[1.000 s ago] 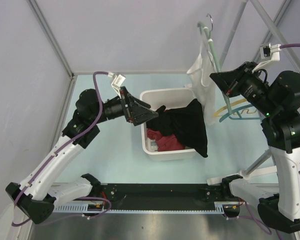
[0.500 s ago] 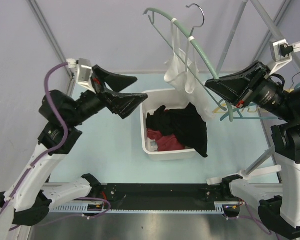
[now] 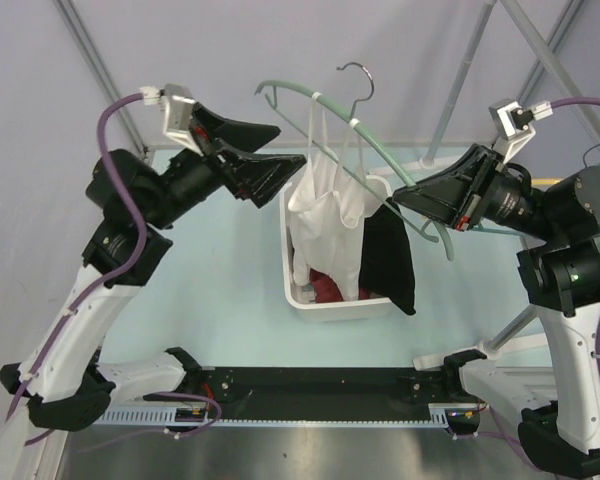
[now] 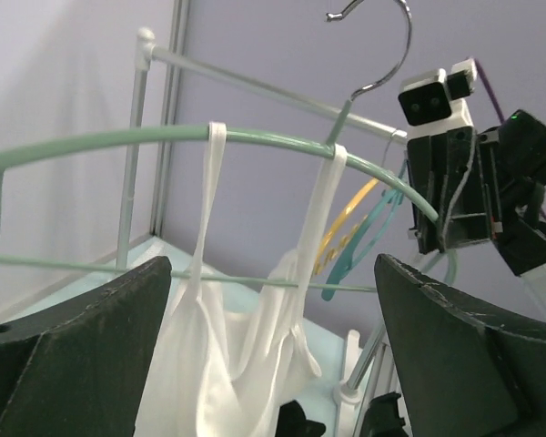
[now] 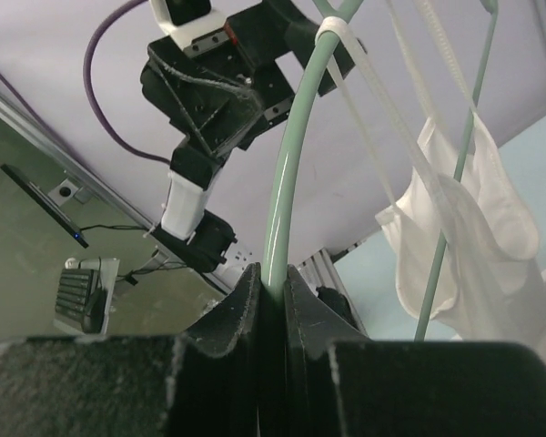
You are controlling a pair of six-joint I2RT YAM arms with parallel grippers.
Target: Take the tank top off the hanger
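Pale-green plastic hanger (image 5: 279, 182) sat pinched in right gripper (image 3: 400, 197); spread left gripper (image 3: 290, 145), facing white fabric tank top (image 3: 330, 210), probably needed to grip 1 strap next.

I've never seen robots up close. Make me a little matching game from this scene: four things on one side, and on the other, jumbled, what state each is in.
Things:
1. hanger
2. tank top
3. black garment
4. left tool

States:
A. open, holding nothing
B. draped over the rim of the bin
C. pinched in the right tool
D. hanging by two thin straps

Pairs: 1-C, 2-D, 3-B, 4-A
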